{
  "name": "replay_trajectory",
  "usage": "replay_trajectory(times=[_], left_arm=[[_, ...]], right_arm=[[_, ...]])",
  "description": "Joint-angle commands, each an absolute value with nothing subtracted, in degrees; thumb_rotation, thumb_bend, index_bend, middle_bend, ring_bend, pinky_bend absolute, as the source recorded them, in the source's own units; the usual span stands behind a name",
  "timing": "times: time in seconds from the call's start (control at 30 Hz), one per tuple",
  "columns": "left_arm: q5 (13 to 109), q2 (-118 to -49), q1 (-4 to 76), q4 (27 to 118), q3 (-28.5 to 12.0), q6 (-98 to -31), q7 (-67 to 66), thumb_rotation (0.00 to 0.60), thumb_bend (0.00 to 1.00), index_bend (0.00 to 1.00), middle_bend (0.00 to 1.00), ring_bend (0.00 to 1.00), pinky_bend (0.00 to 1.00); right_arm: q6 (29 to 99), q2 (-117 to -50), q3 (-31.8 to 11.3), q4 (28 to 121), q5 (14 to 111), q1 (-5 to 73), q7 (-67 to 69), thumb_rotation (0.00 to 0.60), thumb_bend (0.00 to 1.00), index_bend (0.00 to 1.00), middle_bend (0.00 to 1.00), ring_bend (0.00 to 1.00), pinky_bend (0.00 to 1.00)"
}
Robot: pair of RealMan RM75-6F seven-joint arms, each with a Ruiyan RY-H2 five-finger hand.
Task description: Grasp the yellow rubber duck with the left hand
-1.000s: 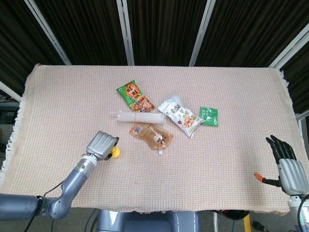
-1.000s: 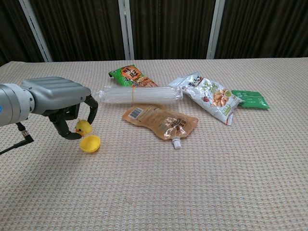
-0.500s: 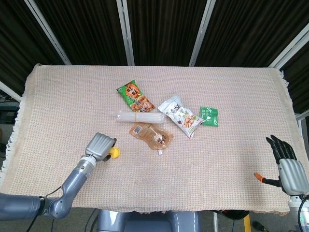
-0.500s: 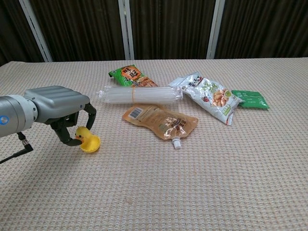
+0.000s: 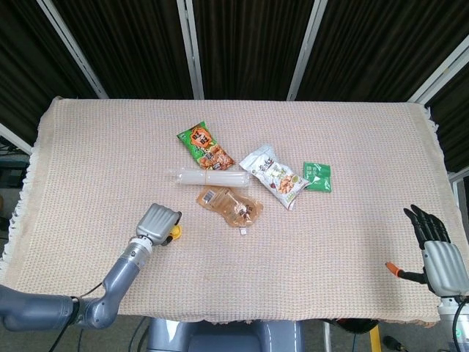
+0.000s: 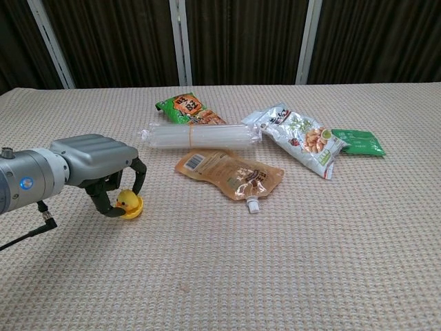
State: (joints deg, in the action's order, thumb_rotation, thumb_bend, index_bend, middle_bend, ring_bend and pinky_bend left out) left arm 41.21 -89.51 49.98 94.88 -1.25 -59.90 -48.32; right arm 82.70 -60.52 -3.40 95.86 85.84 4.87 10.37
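Note:
The yellow rubber duck (image 6: pixel 127 202) sits in a small yellow cup on the woven tablecloth at the front left, a small yellow spot (image 5: pixel 174 233) in the head view. My left hand (image 6: pixel 96 162) is low over it, and its curled fingers (image 6: pixel 110 209) wrap the duck from the left while another presses from above right. The duck is held between them, down in the yellow cup. Seen in the head view, the left hand (image 5: pixel 159 223) covers most of the duck. My right hand (image 5: pixel 437 254) hangs off the table's right front corner, holding nothing, fingers straight and apart.
To the right of the duck lie a brown spouted pouch (image 6: pixel 231 174) and a clear tube pack (image 6: pixel 200 136). Further back are a green snack packet (image 6: pixel 187 109), a white nut bag (image 6: pixel 300 141) and a small green sachet (image 6: pixel 358 143).
My left hand dropped lower and shifted slightly right, and its fingers closed in around the duck. The duck went from tilted to upright. The right hand stayed still.

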Motion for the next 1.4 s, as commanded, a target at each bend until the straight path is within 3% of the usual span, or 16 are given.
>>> replay_trajectory(times=[0.03,0.2,0.5,0.63,0.73,0.8,0.9,0.97,1.03,1.1,1.4], left_arm=[[41.3,-89.6,50.0,94.9,-1.1,-59.8,-48.1,0.600,0.43,0.39,1.00,0.88,0.76],[41.7,-89.1,50.0,95.6,-1.0,-59.8,-48.0,0.600,0.38,0.31,1.00,0.87,0.76],[45.2,-86.3,48.9,99.9,-1.6,-61.9,-45.3,0.600,0.36,0.29,0.99,0.86,0.76],[48.5,-83.5,47.3,103.2,-1.7,-64.5,-43.1,0.600,0.28,0.28,0.94,0.81,0.72],[52.6,-80.8,45.0,106.2,-1.3,-68.0,-40.5,0.600,0.17,0.23,0.82,0.72,0.62],[56.0,-78.8,42.9,107.7,-0.3,-70.8,-38.9,0.600,0.07,0.17,0.64,0.58,0.50],[61.0,-75.5,38.5,109.9,2.0,-76.2,-35.9,0.600,0.03,0.08,0.35,0.36,0.37],[64.1,-73.6,35.5,110.8,3.9,-79.4,-33.4,0.600,0.03,0.02,0.12,0.14,0.21],[66.6,-71.7,32.2,111.5,6.1,-82.3,-30.9,0.600,0.02,0.00,0.02,0.02,0.07],[69.1,-69.9,29.3,111.6,8.5,-84.5,-28.9,0.600,0.02,0.00,0.00,0.00,0.00],[79.1,-65.1,18.0,106.7,14.7,-94.6,-22.3,0.600,0.00,0.00,0.00,0.00,0.00]], right_arm=[[82.7,-60.5,-3.4,95.9,85.8,4.8,10.5,0.600,0.01,0.04,0.00,0.00,0.00],[82.8,-60.5,-3.4,95.8,85.9,4.9,10.5,0.600,0.01,0.04,0.00,0.00,0.00],[82.8,-60.6,-3.4,95.7,86.0,4.9,10.3,0.600,0.01,0.04,0.00,0.00,0.00],[83.0,-60.6,-3.3,95.6,86.4,4.8,10.1,0.600,0.01,0.04,0.00,0.00,0.00],[83.0,-60.7,-3.3,95.4,86.5,4.8,10.0,0.600,0.01,0.04,0.00,0.00,0.00],[82.9,-60.7,-3.2,95.4,86.4,4.9,9.8,0.600,0.01,0.04,0.00,0.00,0.00],[82.5,-60.7,-3.1,95.3,86.2,4.9,9.2,0.600,0.01,0.04,0.00,0.00,0.00],[82.2,-60.6,-3.0,95.2,86.1,5.0,8.5,0.600,0.01,0.04,0.00,0.00,0.00],[81.9,-60.6,-2.9,94.9,86.2,5.2,7.0,0.600,0.01,0.04,0.00,0.00,0.00],[81.6,-60.7,-2.7,95.0,86.2,5.3,6.0,0.600,0.01,0.04,0.00,0.00,0.00],[81.7,-61.1,-2.7,95.1,86.2,5.4,2.9,0.600,0.01,0.03,0.00,0.00,0.00]])
